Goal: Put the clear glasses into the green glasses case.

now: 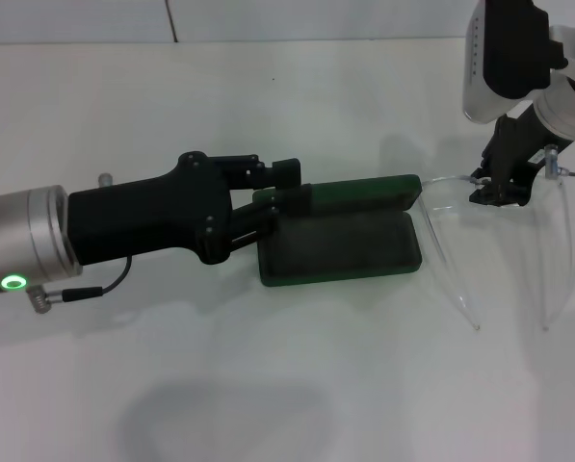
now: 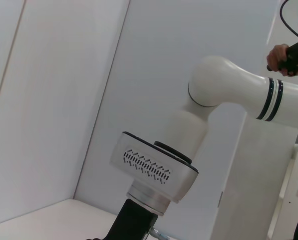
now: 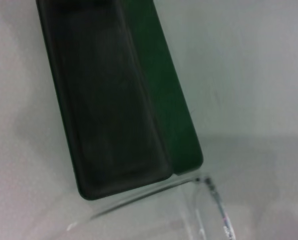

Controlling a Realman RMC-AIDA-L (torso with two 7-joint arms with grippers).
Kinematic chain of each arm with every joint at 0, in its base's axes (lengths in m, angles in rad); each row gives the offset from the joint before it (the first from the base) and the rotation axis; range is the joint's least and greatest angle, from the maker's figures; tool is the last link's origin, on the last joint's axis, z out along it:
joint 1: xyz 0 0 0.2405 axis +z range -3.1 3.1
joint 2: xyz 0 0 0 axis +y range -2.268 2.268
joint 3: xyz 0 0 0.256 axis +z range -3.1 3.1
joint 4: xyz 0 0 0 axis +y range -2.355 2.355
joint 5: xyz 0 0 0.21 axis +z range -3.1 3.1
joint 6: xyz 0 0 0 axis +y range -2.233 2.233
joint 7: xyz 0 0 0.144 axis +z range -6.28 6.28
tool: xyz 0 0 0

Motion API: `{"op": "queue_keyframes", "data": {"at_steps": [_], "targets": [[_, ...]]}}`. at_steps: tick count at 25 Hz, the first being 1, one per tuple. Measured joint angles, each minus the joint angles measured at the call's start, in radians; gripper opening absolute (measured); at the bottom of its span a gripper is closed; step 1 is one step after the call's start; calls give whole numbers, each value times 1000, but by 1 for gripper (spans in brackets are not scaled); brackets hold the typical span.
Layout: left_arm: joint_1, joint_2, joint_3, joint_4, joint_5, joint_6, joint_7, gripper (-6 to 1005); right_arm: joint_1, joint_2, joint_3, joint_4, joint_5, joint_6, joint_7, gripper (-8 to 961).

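Right, the case (image 1: 340, 245) lay open mid-table, tray up, lid standing behind it. Left gripper (image 1: 285, 192) was part open, high above the lid's left end. The glasses (image 1: 499, 241) sat just right of the case, arms unfolded and pointing toward the robot; right gripper (image 1: 500, 190) was down on the front frame, still closing on it near the bridge.

To do this step well, IMO: lift w/o flexing the thin frame, and deal w/ the spread arms, since they look too long for the tray.

Hard to make out: frame edges nearly vanish against the table. Left wrist cam showed only the other arm (image 2: 228, 95), no case. Right wrist cam showed tray (image 3: 109, 100) and a glasses corner (image 3: 208, 187), not its own fingers.
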Motion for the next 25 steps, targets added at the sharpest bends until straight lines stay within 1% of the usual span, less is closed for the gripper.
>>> {"op": "queue_keyframes", "data": {"at_steps": [1, 9, 14, 17, 18, 19, 20, 25], "targets": [[2, 0, 0, 0, 0, 0, 2, 325, 0, 0, 0, 0, -1, -3, 4, 268], [-4, 2, -4, -36, -2, 0, 13, 307, -2, 0, -19, -11, -10, -34, 33, 165], [-6, 2, -9, -38, -3, 3, 20, 296, -27, 0, -25, -53, -14, -62, 39, 107], [-6, 2, -9, -38, -4, 4, 20, 289, -72, 0, -26, -146, -14, -113, 39, 102], [-6, 2, -9, -38, -4, 4, 20, 287, -72, 0, -26, -146, -14, -113, 39, 100], [-6, 2, -9, -38, -4, 4, 20, 285, -85, 0, -26, -181, -14, -133, 40, 98], [-6, 2, -9, -38, -5, 4, 20, 282, -113, 1, -26, -255, -11, -178, 46, 97], [-8, 2, -9, -38, -8, 5, 19, 271, -181, 1, -24, -444, 17, -292, 70, 88]]}}
